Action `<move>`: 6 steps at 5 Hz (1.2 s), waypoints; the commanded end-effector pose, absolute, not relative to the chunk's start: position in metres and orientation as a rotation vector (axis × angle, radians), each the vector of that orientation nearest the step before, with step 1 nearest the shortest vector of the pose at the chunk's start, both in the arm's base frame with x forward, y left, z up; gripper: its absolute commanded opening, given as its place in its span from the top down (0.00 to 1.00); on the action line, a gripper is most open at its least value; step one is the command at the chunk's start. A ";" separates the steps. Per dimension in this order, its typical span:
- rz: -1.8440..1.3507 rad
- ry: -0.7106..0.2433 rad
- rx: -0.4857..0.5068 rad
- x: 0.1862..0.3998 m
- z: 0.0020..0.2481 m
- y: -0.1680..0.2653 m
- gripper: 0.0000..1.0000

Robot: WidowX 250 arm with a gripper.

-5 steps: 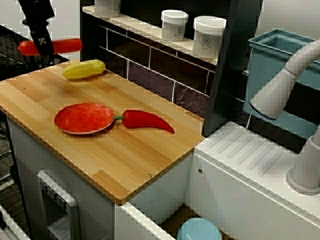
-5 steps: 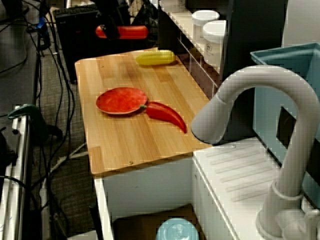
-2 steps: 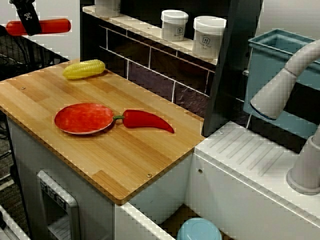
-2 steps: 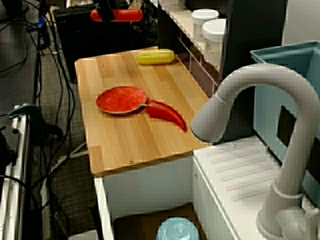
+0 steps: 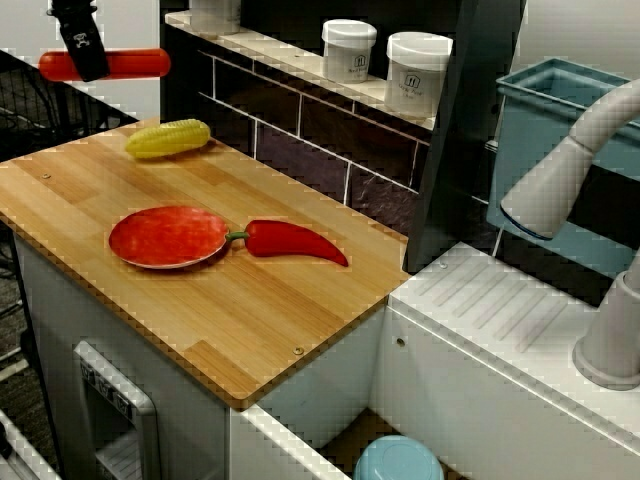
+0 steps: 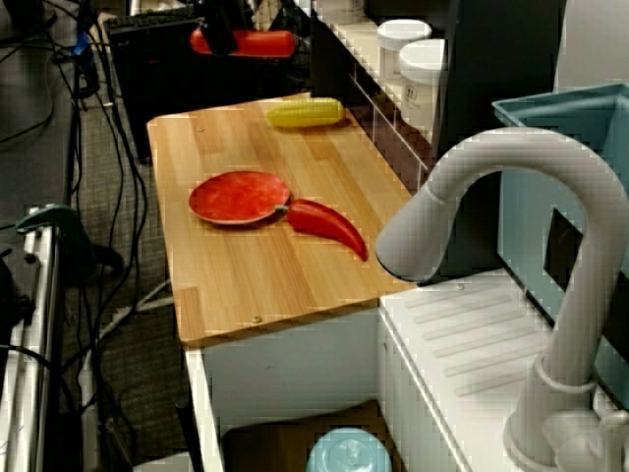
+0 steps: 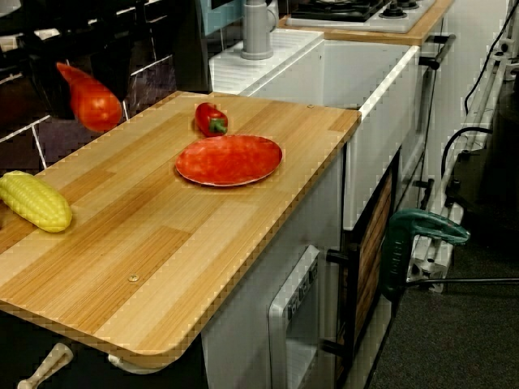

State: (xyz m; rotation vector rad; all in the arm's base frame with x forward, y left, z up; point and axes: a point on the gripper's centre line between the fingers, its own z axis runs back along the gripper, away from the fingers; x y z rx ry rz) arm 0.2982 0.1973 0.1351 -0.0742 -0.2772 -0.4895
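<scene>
My gripper (image 5: 80,45) hangs high over the far left corner of the wooden counter (image 5: 230,320), shut on a long red sausage-like piece (image 5: 130,64) held level. In the view over the faucet, the gripper (image 6: 218,25) and the red piece (image 6: 260,43) are beyond the counter's far edge. In the view from the counter's end, the red piece (image 7: 92,101) floats above the wood. A yellow corn cob (image 5: 168,138) lies just below the gripper. A red plate (image 5: 168,237) sits mid-counter with a red pepper (image 5: 290,241) touching its rim.
Two white jars (image 5: 349,50) (image 5: 418,73) stand on the shelf behind the counter. A grey faucet (image 5: 560,180) and a teal bin (image 5: 560,100) are on the right over the white sink unit (image 5: 500,330). Cables (image 6: 98,118) trail on the floor at the left.
My gripper rose with the red piece, swinging left and then back right. It now sits higher than a second ago. The corn, plate and pepper have not moved.
</scene>
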 end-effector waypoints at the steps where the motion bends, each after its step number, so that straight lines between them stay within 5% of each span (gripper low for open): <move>1: -0.546 -0.324 -0.005 0.288 0.172 0.166 1.00; 6: -0.628 -0.398 -0.071 0.263 0.184 0.091 1.00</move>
